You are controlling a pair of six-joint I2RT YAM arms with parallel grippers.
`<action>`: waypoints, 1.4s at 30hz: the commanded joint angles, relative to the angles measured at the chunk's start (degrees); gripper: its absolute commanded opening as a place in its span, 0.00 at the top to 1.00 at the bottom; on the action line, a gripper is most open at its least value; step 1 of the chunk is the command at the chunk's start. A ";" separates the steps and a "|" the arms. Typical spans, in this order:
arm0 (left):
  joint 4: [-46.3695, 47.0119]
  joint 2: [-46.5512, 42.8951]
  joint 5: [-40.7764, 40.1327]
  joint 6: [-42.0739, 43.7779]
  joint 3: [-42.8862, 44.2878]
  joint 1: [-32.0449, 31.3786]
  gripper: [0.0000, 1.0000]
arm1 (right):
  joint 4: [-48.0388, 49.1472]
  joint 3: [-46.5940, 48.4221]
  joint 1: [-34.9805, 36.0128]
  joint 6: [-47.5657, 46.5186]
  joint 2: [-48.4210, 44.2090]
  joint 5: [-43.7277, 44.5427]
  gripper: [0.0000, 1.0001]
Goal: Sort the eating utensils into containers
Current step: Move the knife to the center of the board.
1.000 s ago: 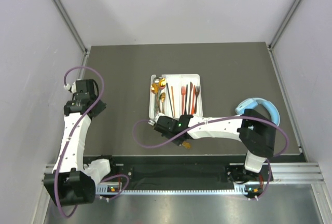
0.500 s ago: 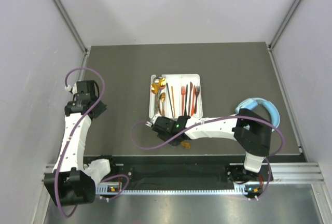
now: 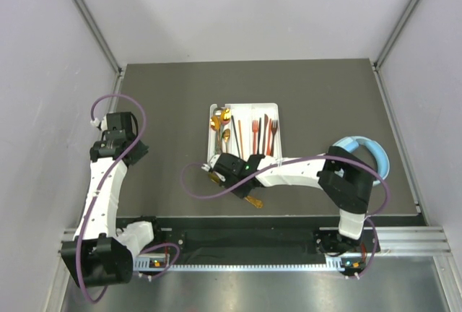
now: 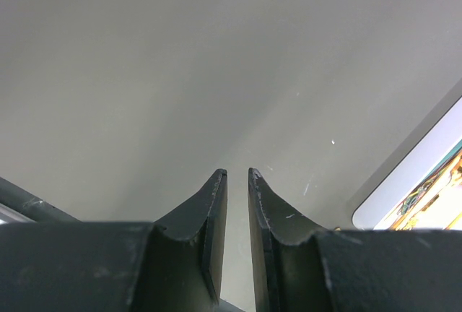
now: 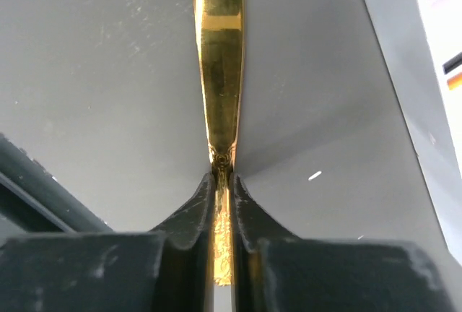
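Observation:
The white divided tray (image 3: 275,110) stands mid-table and holds several utensils (image 3: 254,133), gold, black and red-orange. My right gripper (image 3: 221,173) is at the tray's near-left corner, shut on a gold utensil (image 5: 220,59). Its shiny blade runs straight out ahead of the fingertips (image 5: 204,198) above the grey table. Its end shows in the top view (image 3: 213,180). Its other, gold-orange end shows by the table's front edge under the right arm. My left gripper (image 3: 137,147) is far left, jaws nearly together, holding nothing (image 4: 237,176).
Light-blue headphones (image 3: 364,149) lie at the right beside the right arm. The tray's corner shows at the right edge of the left wrist view (image 4: 426,182) and the top right of the right wrist view (image 5: 433,30). Grey walls surround the table.
My right gripper has shifted down and slightly left toward the tray's near-left corner, and the gold utensil's end now shows left of it. The left arm has not moved.

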 commanded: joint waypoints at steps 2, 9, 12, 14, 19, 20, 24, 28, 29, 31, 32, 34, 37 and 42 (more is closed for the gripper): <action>2.02 -1.48 -0.29 0.73 -0.43 0.27 0.77 | 3.45 -1.26 -0.89 -1.21 2.96 -6.08 1.00; 2.19 -1.21 0.06 0.64 -0.43 0.27 0.77 | 3.98 -1.00 -1.06 -1.48 2.96 -6.71 0.68; 2.19 -1.30 -0.03 0.90 -0.43 0.26 0.77 | 4.07 -1.00 -1.15 -1.47 2.26 -4.96 0.55; 2.19 -1.30 -0.03 0.90 -0.43 0.27 0.77 | 3.98 -0.74 -1.33 -1.74 2.26 -5.03 0.52; 2.10 -1.21 -0.03 0.90 -0.25 0.35 0.77 | 3.28 -0.12 -1.77 -2.18 4.36 -6.17 0.62; 2.10 -1.21 0.06 0.90 -0.25 0.35 0.77 | 3.37 -0.38 -1.94 -2.18 4.54 -6.17 0.62; 2.02 -1.30 -0.29 1.08 -0.34 0.35 0.77 | 3.90 -1.87 -2.64 -1.65 4.28 -6.17 0.60; 2.10 -1.21 -0.03 1.16 -0.60 0.26 0.77 | 3.90 -2.93 -3.26 -2.18 3.93 -9.86 0.80; 2.10 -1.21 -0.03 1.08 -0.60 0.26 0.77 | 3.81 -3.11 -3.35 -2.27 3.93 -10.30 0.83; 2.28 -1.21 0.15 0.90 -0.69 0.35 0.77 | 3.90 -3.37 -3.52 -2.27 4.10 -11.53 1.00; 2.19 -1.30 0.15 0.90 -0.69 0.27 0.77 | 3.81 -3.28 -3.79 -2.44 4.19 -11.97 1.00; 2.19 -1.30 0.32 0.99 -0.78 0.27 0.77 | 3.98 -3.37 -3.88 -2.44 4.37 -12.94 1.00; 2.19 -1.39 0.50 0.99 -0.96 0.35 0.78 | 4.95 -3.20 -3.88 -2.36 3.41 -14.08 1.00; 2.02 -1.74 0.06 0.99 -1.39 0.27 0.78 | 5.13 -2.67 -4.14 -2.44 0.68 -14.35 1.00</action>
